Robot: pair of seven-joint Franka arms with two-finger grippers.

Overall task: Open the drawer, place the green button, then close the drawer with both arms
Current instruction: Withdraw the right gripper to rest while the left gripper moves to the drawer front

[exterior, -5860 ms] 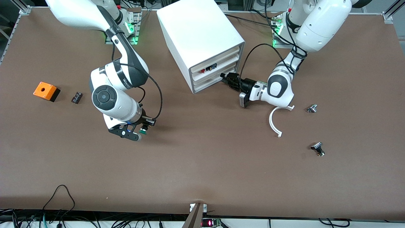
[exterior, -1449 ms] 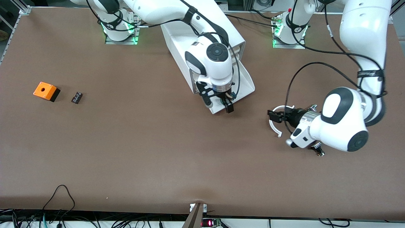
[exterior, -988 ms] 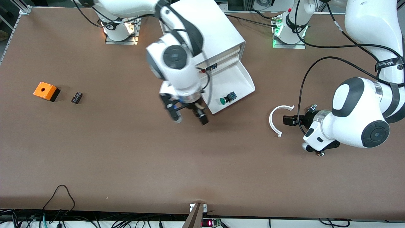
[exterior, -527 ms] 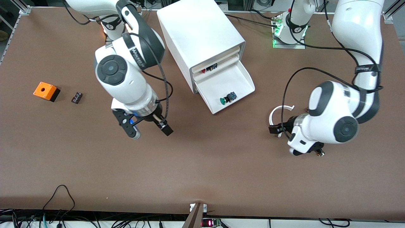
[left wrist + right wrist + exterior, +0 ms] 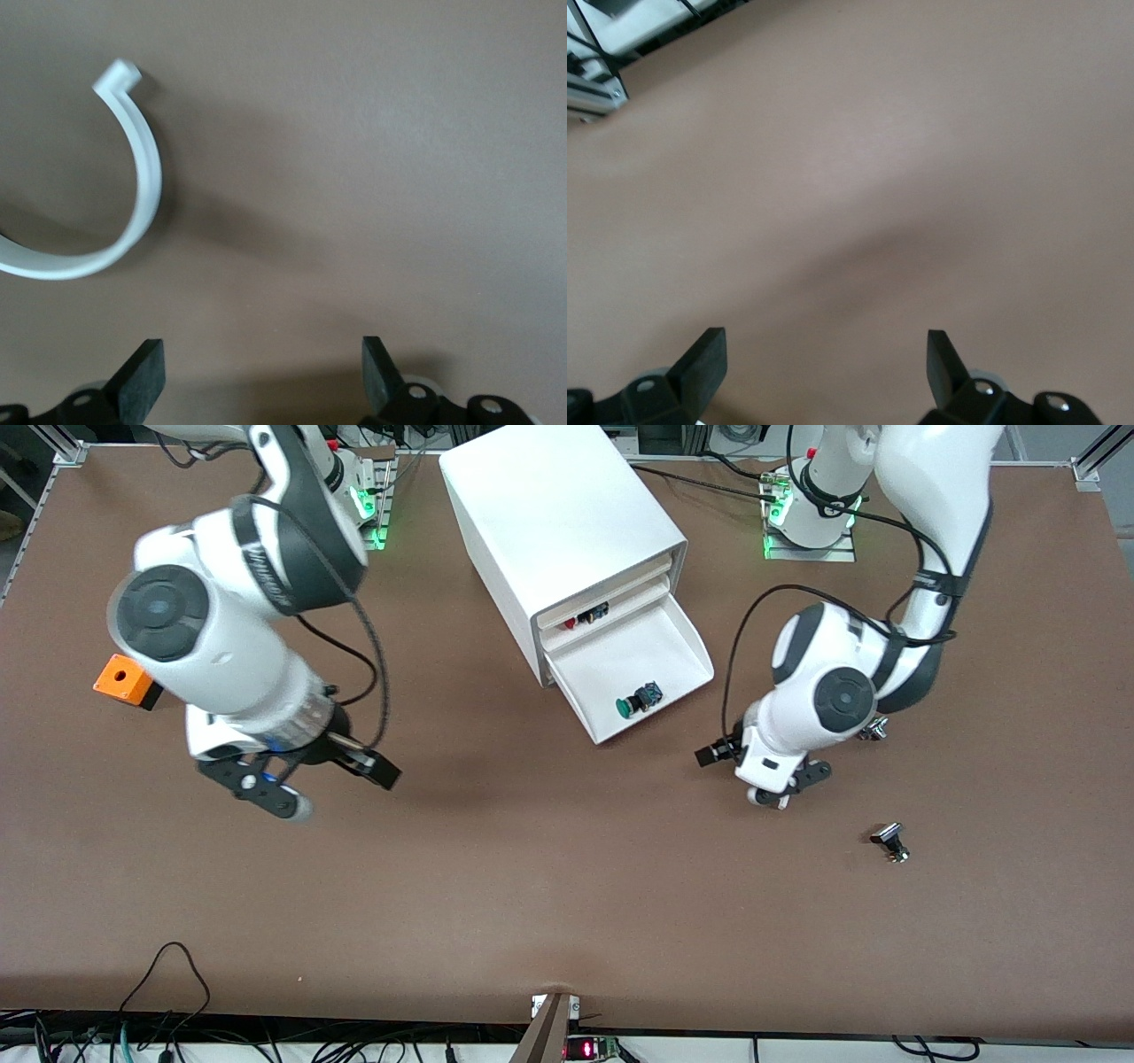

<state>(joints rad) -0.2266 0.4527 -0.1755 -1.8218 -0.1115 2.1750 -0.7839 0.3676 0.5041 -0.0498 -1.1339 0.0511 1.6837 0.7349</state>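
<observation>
The drawer (image 5: 678,651) is pulled out of the white cabinet (image 5: 549,522). The button (image 5: 636,703) lies on its side in the drawer, near the drawer's front wall, green cap showing. My right gripper (image 5: 341,793) is open and empty over bare table, well away from the cabinet toward the right arm's end; the right wrist view shows its gripper (image 5: 824,367) over bare brown surface. My left gripper (image 5: 728,777) is open and empty, well above the table beside the drawer's front corner. In the left wrist view my left gripper (image 5: 263,376) has only tabletop between its fingers.
A white curved ring (image 5: 133,177) lies on the table by my left gripper. An orange box (image 5: 124,679) sits partly under my right arm. Small metal parts (image 5: 890,841) lie nearer the camera at the left arm's end. The middle tray holds small parts (image 5: 585,617).
My right gripper let go of the button in the drawer and has moved away toward the right arm's end. My left gripper has moved over the white ring toward the drawer's front.
</observation>
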